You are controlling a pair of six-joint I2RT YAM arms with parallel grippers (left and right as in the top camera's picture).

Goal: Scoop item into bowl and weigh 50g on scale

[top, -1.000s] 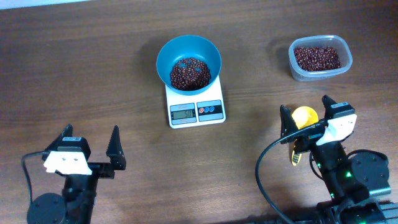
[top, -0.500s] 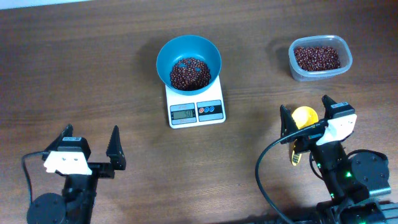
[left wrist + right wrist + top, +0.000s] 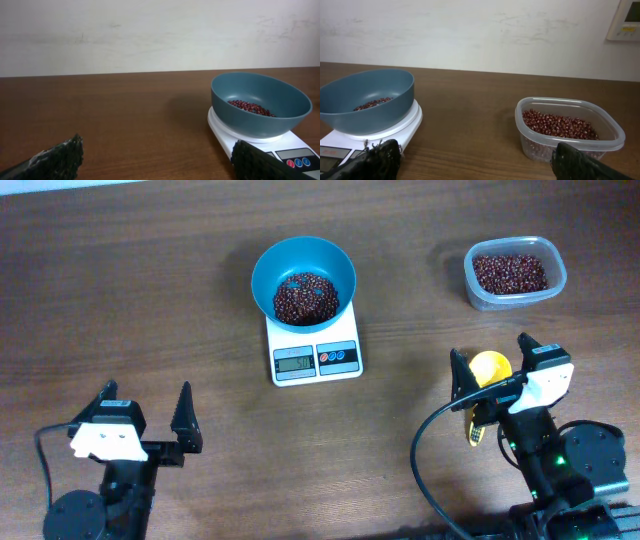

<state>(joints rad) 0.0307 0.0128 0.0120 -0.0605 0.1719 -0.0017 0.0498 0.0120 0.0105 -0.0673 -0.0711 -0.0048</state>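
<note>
The teal-blue bowl (image 3: 303, 280) stands on the white scale (image 3: 315, 356) and holds a pile of dark red-brown beans (image 3: 305, 298). The bowl (image 3: 258, 103) and scale (image 3: 280, 150) show in the left wrist view, and the bowl (image 3: 367, 100) and scale (image 3: 375, 132) in the right wrist view. My left gripper (image 3: 146, 415) is open and empty at the front left, well away from the scale. My right gripper (image 3: 490, 360) is open at the front right, with the yellow scoop (image 3: 487, 375) lying on the table beneath it.
A clear plastic tub (image 3: 514, 273) with more beans stands at the back right; it shows in the right wrist view (image 3: 568, 131). A black cable (image 3: 425, 450) loops beside the right arm. A pale wall runs behind the table.
</note>
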